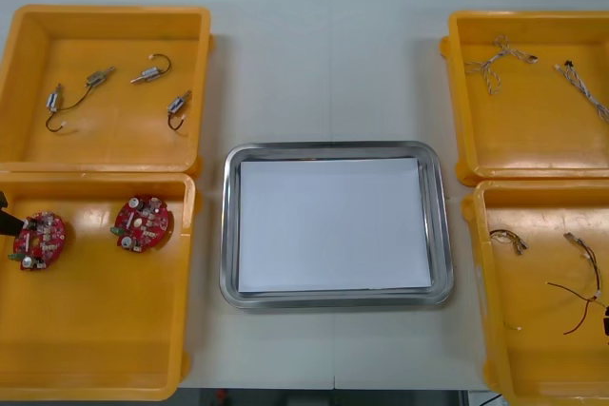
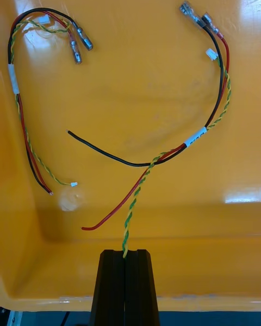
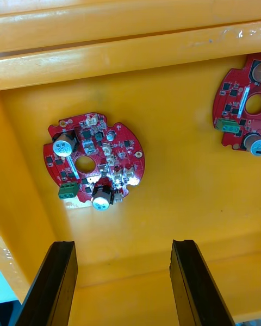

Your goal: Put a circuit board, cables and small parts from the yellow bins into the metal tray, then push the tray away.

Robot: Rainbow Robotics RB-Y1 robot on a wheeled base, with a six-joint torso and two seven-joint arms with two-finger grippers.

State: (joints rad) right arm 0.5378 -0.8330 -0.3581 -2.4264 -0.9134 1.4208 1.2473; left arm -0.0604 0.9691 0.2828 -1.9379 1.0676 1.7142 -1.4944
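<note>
The right tool point(image 2: 125, 252) has its black fingers pressed together on the yellow-green twisted strand of a red, black and yellow-green cable point(image 2: 196, 137). A second such cable point(image 2: 14, 79) lies apart from it in the same yellow plastic bin point(image 1: 533, 358), at the lower right of the front view. The left tool point(image 3: 124, 244), fingers wide apart and holding nothing, hangs over one of two round red circuit boards point(image 3: 93, 160) in the lower-left bin point(image 1: 95, 330). The upper-left bin point(image 1: 114, 149) holds four small metal parts point(image 1: 100, 75), and the upper-right bin point(image 1: 523, 130) holds two pale twisted cables point(image 1: 490, 66). One shiny metal tray point(image 1: 333, 149), white inside, sits at the centre of the light surface point(image 1: 324, 64).
</note>
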